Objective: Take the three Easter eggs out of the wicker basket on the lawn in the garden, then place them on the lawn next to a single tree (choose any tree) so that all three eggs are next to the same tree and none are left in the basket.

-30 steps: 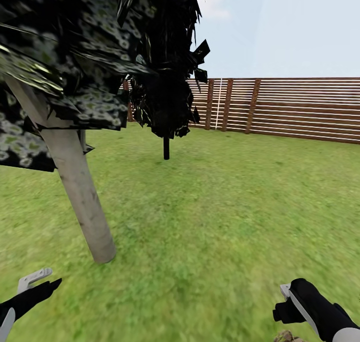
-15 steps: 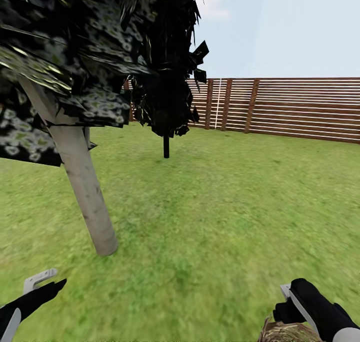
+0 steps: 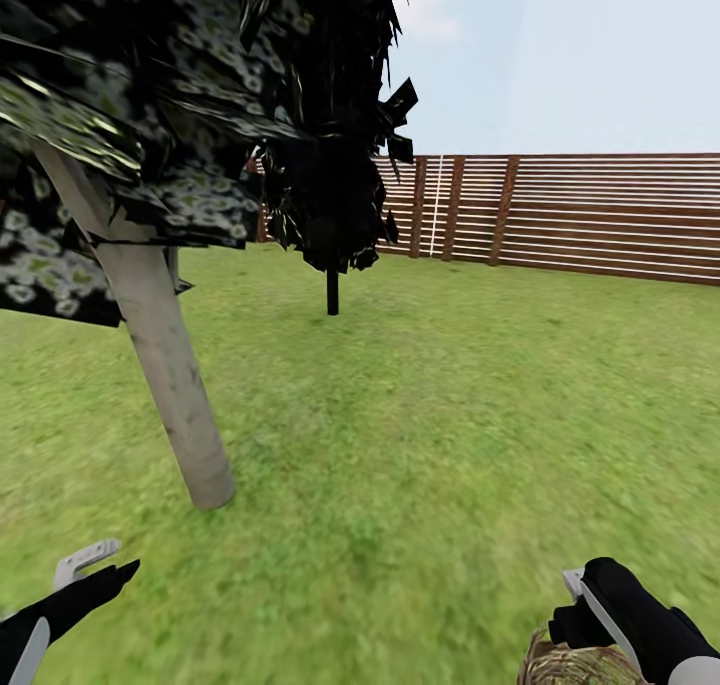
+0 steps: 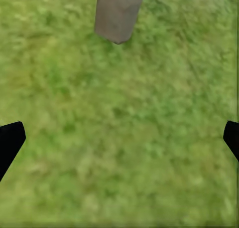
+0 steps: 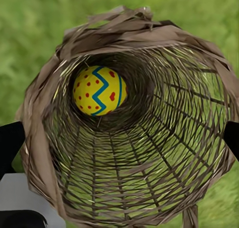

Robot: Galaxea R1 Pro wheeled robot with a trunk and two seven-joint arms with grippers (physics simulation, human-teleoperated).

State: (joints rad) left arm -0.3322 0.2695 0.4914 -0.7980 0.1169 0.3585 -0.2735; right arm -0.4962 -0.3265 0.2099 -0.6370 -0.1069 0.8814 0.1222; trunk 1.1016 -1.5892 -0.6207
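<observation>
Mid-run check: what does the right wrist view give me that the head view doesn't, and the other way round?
Right wrist alone: the inside of the wicker basket, with one yellow egg lying at its bottom. Whether more eggs sit there I cannot tell.

Head alone: the leaning pale trunk, the black tree, the fence and the left gripper.

Both: the lawn and the basket's woven rim beside the right gripper.

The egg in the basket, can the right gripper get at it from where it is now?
Probably yes. The right gripper hangs open straight over the basket mouth, and the egg lies uncovered at the bottom. The narrowing wicker walls may crowd the fingers.
</observation>
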